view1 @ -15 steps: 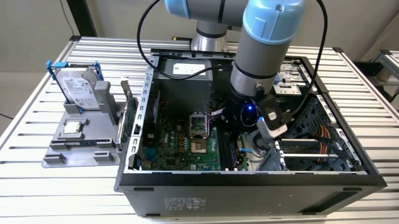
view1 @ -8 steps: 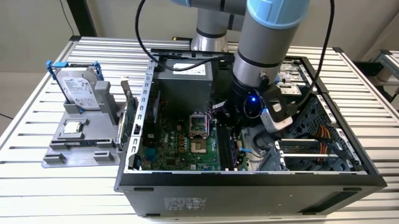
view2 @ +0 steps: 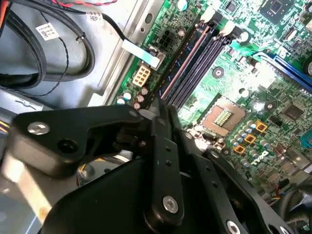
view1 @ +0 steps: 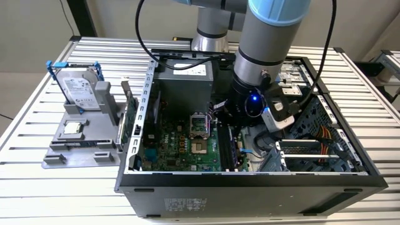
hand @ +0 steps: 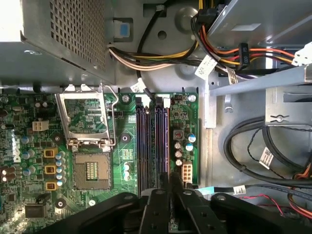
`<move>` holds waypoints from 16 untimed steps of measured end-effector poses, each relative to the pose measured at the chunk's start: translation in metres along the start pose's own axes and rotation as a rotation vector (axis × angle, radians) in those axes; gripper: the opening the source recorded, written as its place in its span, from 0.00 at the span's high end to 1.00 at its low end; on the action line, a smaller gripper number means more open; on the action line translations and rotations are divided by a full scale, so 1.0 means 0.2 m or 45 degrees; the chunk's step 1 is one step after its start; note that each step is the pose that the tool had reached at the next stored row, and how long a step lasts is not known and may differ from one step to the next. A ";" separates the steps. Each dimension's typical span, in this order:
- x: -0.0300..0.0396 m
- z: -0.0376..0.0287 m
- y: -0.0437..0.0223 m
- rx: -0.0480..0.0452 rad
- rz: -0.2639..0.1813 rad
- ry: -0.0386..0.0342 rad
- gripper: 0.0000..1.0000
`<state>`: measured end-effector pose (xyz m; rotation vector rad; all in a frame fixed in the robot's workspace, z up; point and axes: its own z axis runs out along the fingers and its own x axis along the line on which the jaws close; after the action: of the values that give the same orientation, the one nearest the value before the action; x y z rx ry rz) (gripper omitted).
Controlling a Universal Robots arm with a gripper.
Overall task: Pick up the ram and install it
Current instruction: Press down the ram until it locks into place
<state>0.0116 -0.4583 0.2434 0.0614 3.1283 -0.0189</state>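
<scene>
Black gripper (hand: 168,187) low over memory slots (hand: 152,141), jaws pressed together, any ram between them hidden.

The black gripper (hand: 170,187) hangs over the green motherboard (hand: 29,146), its fingers (hand: 162,195) close together at the near end of 4 parallel memory slots (hand: 152,144) that run away from the jaws. Beside the slots sits the open CPU socket (hand: 90,170). Past their far ends, bundled cables (hand: 146,61) cross the metal case (hand: 63,34).
</scene>
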 end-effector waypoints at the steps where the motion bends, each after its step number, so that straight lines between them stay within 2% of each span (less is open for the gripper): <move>1: 0.000 0.000 0.000 0.000 0.000 0.0000 1.00; 7: 0.000 0.000 0.000 0.003 0.000 -0.0001 1.00; 9: 0.000 0.000 0.000 0.009 0.000 -0.0003 1.00; 16: 0.000 0.000 0.000 0.011 0.000 -0.0004 1.00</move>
<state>0.0115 -0.4583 0.2434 0.0615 3.1280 -0.0327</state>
